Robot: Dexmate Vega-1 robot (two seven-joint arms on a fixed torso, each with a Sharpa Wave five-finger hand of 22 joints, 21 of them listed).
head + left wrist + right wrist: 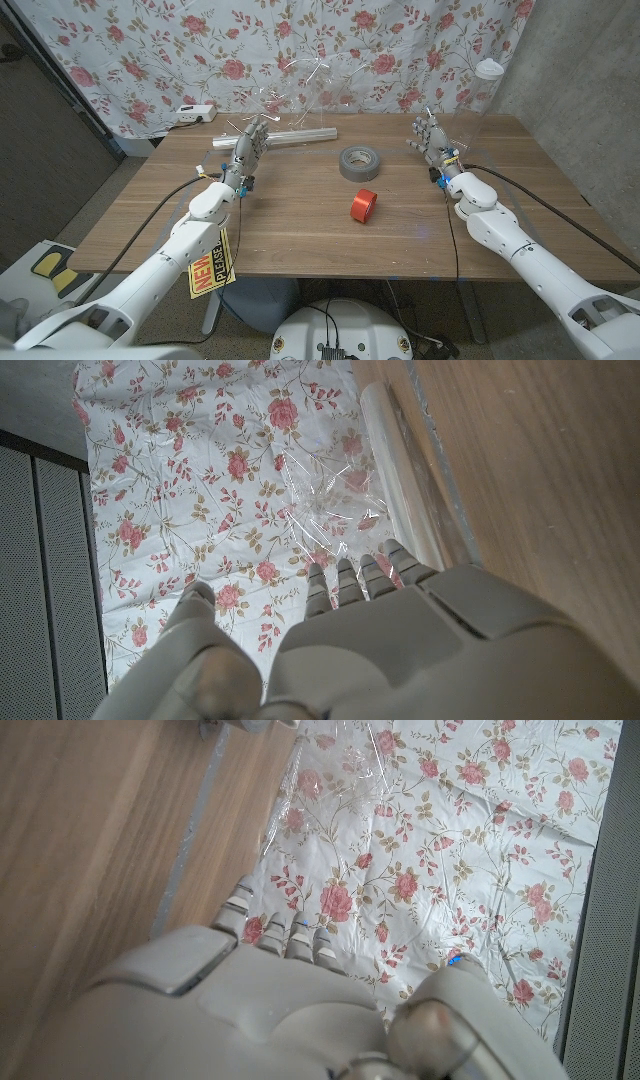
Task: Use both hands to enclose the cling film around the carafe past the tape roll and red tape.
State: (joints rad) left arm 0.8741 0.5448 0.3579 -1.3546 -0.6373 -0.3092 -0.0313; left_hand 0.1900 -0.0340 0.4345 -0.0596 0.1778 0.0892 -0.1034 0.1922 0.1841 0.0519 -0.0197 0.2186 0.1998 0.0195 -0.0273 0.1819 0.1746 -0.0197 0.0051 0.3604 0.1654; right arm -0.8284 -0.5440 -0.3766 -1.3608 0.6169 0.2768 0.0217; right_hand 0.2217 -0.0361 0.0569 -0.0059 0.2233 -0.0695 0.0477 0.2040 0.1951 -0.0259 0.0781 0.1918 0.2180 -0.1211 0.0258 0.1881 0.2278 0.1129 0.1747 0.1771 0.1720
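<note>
We haven't started wrapping yet: left robot hand (247, 146) and right robot hand (430, 139) spread wide, holding nothing, cling film (296, 98) untouched beyond tape roll (361, 162) and red tape (362, 205).

clear carafe (300, 95) upright at table's far edge, cling film roll (295, 135) lying well to its left, grey tape roll (360, 162) flat mid-table, red tape (362, 205) nearer, on edge

Grey tape roll (359, 162) and red tape (362, 205) sit mid-table between the hands — bare wood on either side. Behind them the cling film roll (295, 135) lies across the far edge — beside the left hand (248, 146).
</note>
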